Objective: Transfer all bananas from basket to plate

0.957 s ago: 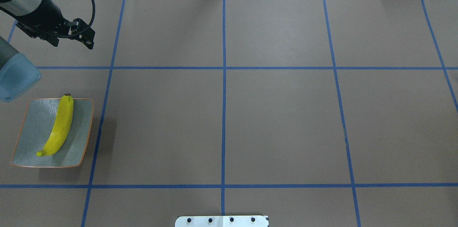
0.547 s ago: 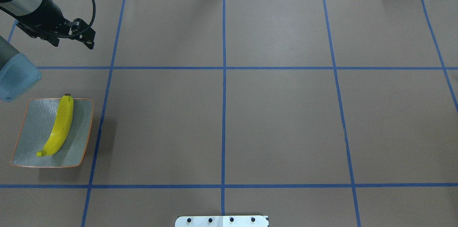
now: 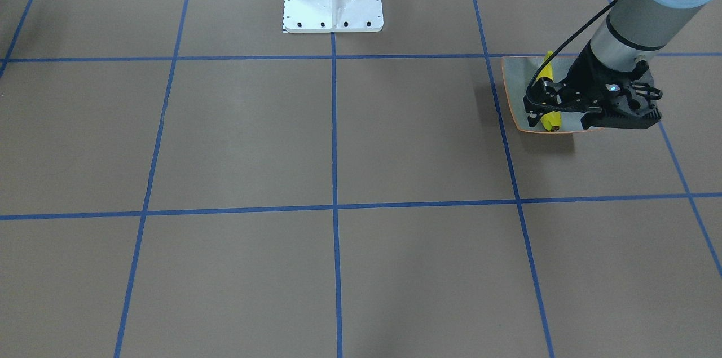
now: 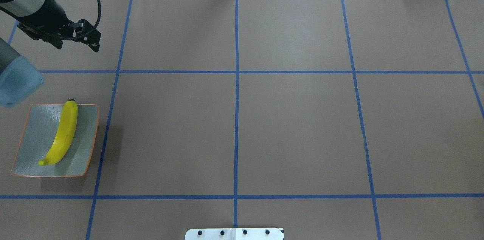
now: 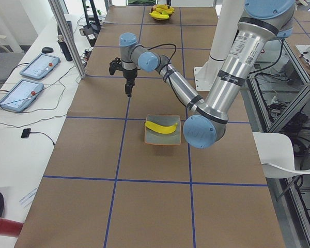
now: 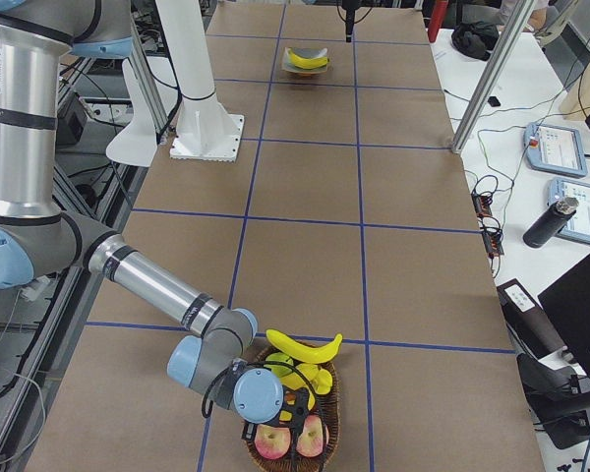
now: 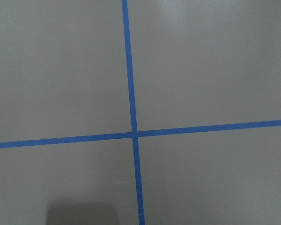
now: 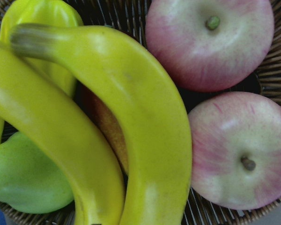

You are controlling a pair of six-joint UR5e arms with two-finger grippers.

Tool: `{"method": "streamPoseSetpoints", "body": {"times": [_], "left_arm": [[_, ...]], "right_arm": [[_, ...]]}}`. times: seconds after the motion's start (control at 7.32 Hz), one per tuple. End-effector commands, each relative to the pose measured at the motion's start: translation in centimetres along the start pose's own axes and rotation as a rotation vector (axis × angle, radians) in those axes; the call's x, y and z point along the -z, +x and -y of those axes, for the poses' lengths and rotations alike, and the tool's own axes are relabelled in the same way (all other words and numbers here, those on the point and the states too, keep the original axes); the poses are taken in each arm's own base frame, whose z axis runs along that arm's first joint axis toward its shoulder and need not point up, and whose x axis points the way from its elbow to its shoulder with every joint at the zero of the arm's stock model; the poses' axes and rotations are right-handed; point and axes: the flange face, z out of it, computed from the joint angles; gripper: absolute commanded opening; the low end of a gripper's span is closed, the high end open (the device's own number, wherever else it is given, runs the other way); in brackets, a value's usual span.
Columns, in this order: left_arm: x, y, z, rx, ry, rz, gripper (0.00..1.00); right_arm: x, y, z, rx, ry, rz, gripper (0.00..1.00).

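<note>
Front-facing view: the left hand [image 3: 533, 113] hangs over the brown table [image 3: 338, 138], in front of the grey-green plate [image 3: 514, 79], where one yellow banana [image 3: 547, 71] lies. Whether its fingers are apart or together cannot be told.

Overhead view: the plate sits at the table's left edge with the banana lying lengthways across it, dark tip at the far rim. The left hand is well beyond the plate, above bare table near a blue tape line [image 4: 236, 81].

Left side view: the left hand points straight down, past the plate. A basket [image 5: 160, 17] of fruit stands at the table's far end.

Right side view: the right hand [image 6: 280, 408] is down in the wicker basket, among the remaining bananas [image 6: 303, 346] and the apples [image 6: 273, 442]. Its grip is open.

Left wrist view: only table and crossing tape.

Right wrist view: two bananas fill the frame, side by side, with two apples to their right and a green pear [image 8: 23, 180] at lower left. No fingers show.
</note>
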Motion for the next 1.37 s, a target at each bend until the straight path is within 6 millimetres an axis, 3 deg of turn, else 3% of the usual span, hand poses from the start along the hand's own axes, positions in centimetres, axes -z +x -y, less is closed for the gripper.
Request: {"method": "streamPoseSetpoints", "body": {"times": [0.0,1.23], "left_arm": [[-0.02,0.01,-0.01,0.000,0.000,0.000,1.00],[0.14,0.08,-0.09,-0.001,0.001,-0.001,1.00]], "right_arm": [[-0.45,0.44,-0.24,-0.008,-0.009,0.002,0.86],[-1.07,-0.06,0.00,0.000,-0.026,0.011,0.85]]}}
